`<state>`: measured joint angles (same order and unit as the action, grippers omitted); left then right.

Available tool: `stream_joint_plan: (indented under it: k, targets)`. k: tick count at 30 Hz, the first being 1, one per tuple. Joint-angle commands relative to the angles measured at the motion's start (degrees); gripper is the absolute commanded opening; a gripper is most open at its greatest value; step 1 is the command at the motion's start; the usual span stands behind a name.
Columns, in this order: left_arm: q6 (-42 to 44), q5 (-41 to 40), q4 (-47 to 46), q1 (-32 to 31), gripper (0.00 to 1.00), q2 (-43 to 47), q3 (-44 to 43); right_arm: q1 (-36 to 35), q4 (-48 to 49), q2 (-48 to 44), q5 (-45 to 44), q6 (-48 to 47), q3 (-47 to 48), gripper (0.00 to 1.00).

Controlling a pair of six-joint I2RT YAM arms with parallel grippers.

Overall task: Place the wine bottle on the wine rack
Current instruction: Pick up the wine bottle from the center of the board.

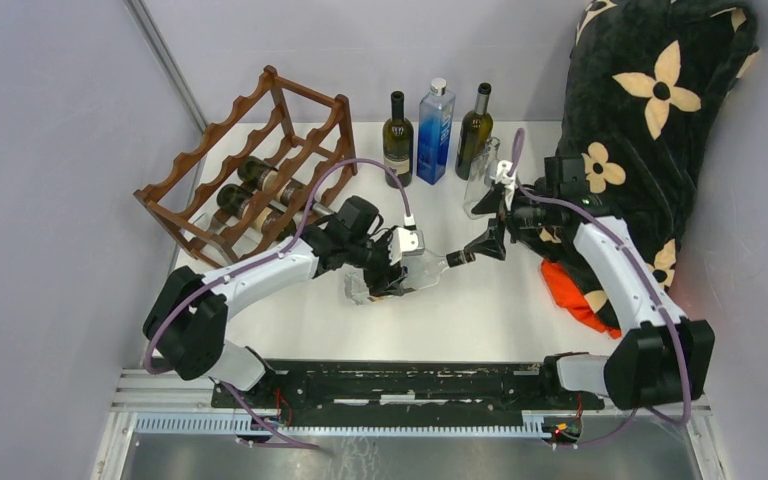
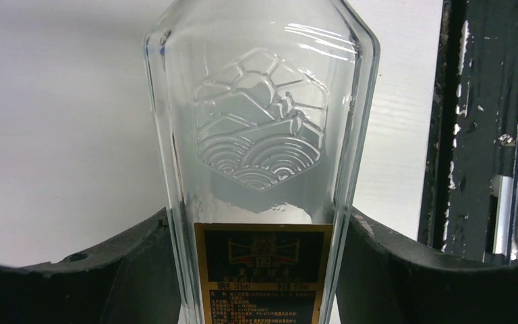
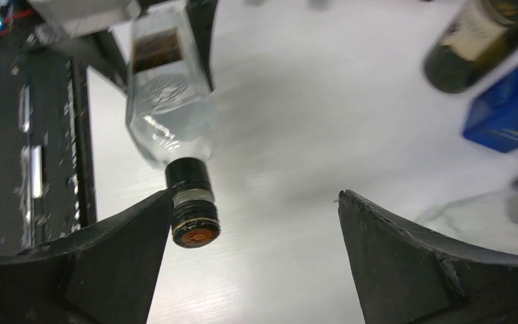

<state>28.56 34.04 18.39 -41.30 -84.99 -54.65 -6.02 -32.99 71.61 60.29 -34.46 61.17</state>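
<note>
The wine bottle (image 1: 422, 270) is clear glass with a black and gold label and a dark cap, and it hangs tilted over the table's middle. My left gripper (image 1: 390, 275) is shut on its body; in the left wrist view both fingers press the flat sides of the bottle (image 2: 263, 135) around the left gripper (image 2: 257, 216). My right gripper (image 1: 475, 250) stands open at the cap end. In the right wrist view the bottle's cap (image 3: 192, 209) is just beyond the tip of the left finger of the right gripper (image 3: 255, 194), with a wide gap to the other finger. The wine rack (image 1: 250, 165), dark reddish-brown wood, stands at the back left.
Two dark bottles (image 1: 260, 190) lie in the rack. Two green bottles (image 1: 397, 140) (image 1: 474, 130), a blue bottle (image 1: 435, 130) and a clear glass bottle (image 1: 480, 180) stand at the back. A black flowered blanket (image 1: 650, 120) and an orange cloth (image 1: 570, 285) lie on the right.
</note>
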Motion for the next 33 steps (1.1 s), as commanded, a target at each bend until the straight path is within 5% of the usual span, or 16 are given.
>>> stream_joint_plan:
  k: [1, 10, 21, 33]
  targets:
    - [8.90, -0.52, 2.91, -0.82, 0.02, 3.52, -7.13, -4.34, -30.24, 5.74, -0.29, -30.11, 7.11, 0.98]
    - [12.11, -4.53, 7.85, -3.85, 0.02, 1.20, -11.24, -14.27, -21.00, 6.92, -11.95, -19.74, 5.71, 0.95]
    - [11.89, -5.92, 8.41, -5.84, 0.02, 0.53, -12.50, -17.29, -16.76, 9.33, -12.60, -12.36, 4.51, 0.76]
    - [11.43, -6.41, 7.45, -6.34, 0.02, 0.35, -12.42, -19.70, -16.42, 9.64, -14.46, -12.20, 2.56, 0.76]
